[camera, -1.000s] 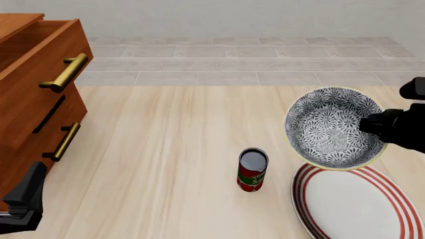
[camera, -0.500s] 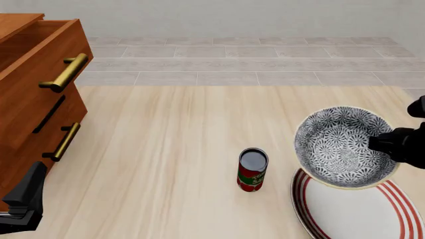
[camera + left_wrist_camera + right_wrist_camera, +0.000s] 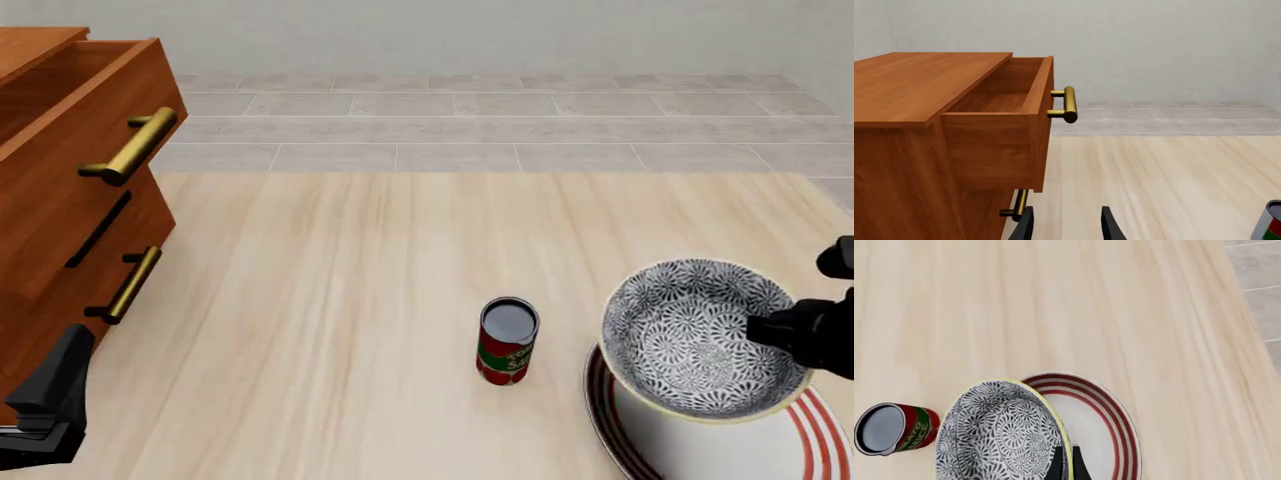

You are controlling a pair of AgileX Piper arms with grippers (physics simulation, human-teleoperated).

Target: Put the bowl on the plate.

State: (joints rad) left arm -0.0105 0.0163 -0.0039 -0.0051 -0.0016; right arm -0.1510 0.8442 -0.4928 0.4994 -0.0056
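Compared with a second ago, the bowl has travelled toward the near right of the surface and lower in the front view, so that it now covers more of the plate. It hangs tilted, its patterned inside turned toward the can, and whether its underside touches the plate cannot be told. The right gripper has come along with it and grips the bowl's right wall; in the right wrist view its fingers are pinched on the yellowish rim of the bowl, one inside and one outside, with the plate showing just beyond. The can stands upright to the left of both, apart from them. The left gripper has not moved: it hangs near the wooden drawer cabinet, its fingers spread and holding nothing.
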